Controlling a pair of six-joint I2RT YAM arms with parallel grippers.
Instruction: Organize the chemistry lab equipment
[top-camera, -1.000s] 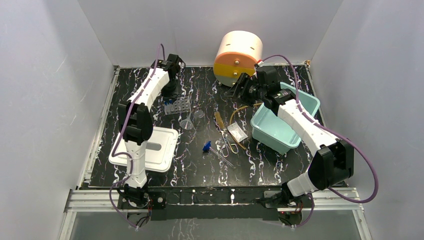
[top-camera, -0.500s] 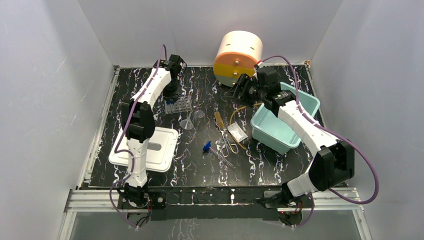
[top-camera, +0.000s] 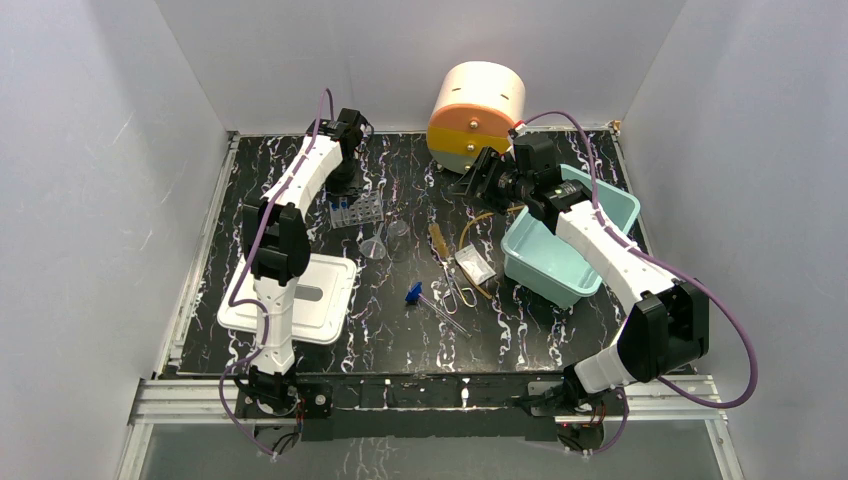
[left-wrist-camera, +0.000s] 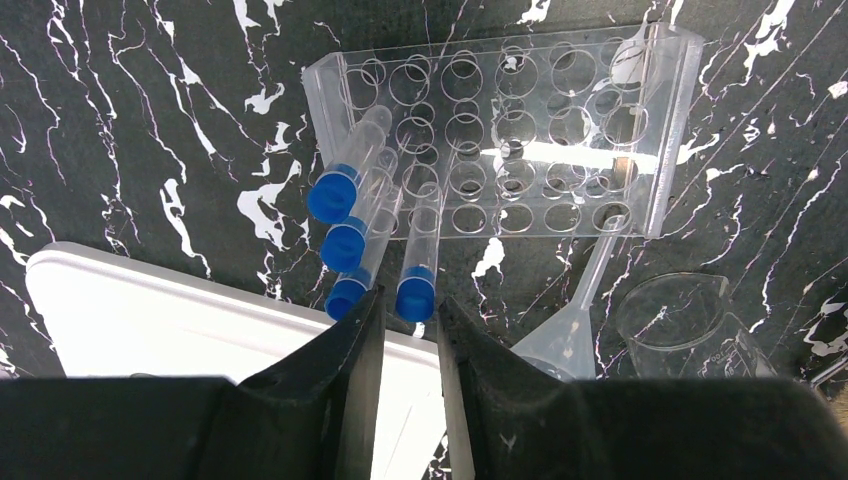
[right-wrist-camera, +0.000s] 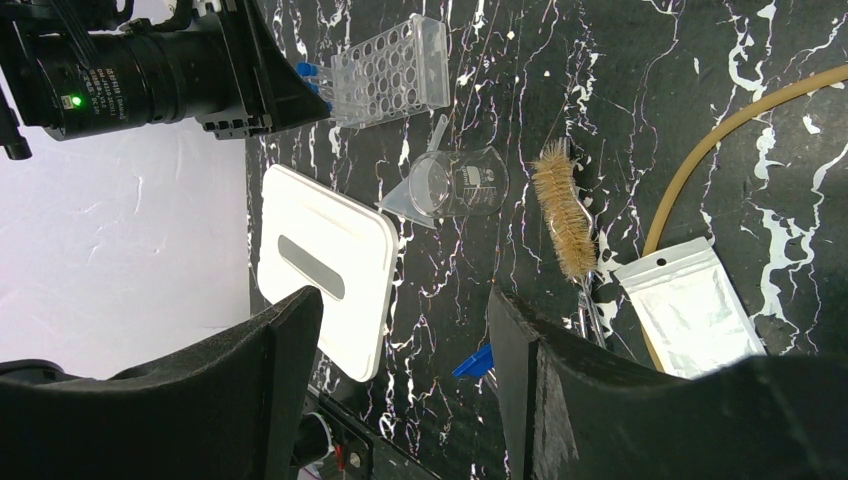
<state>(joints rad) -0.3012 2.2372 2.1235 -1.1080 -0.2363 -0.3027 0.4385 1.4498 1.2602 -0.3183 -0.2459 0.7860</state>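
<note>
A clear grid tube rack (left-wrist-camera: 500, 130) lies on the table with several blue-capped tubes (left-wrist-camera: 345, 195) slotted in at its left end. My left gripper (left-wrist-camera: 412, 310) hovers over it, its jaws a narrow gap apart; the nearest tube's cap (left-wrist-camera: 415, 295) sits just beyond the tips, not gripped. In the top view it (top-camera: 345, 190) is beside the rack (top-camera: 358, 211). My right gripper (right-wrist-camera: 403, 300) is wide open and empty, raised near the drawer unit (top-camera: 477, 105). Funnel (right-wrist-camera: 420, 190), beaker (right-wrist-camera: 470, 180), brush (right-wrist-camera: 565, 210), tan tubing (right-wrist-camera: 720, 140), bag (right-wrist-camera: 690, 305), scissors (top-camera: 458, 290) and a loose blue-capped tube (top-camera: 412, 293) lie mid-table.
A teal bin (top-camera: 570, 235) stands at the right under my right arm. A white flat lid (top-camera: 300, 295) lies at the front left. The walls enclose the table on three sides.
My left arm has shifted slightly, its wrist moving a little back and right above the rack. The right arm and the loose items have not moved.
</note>
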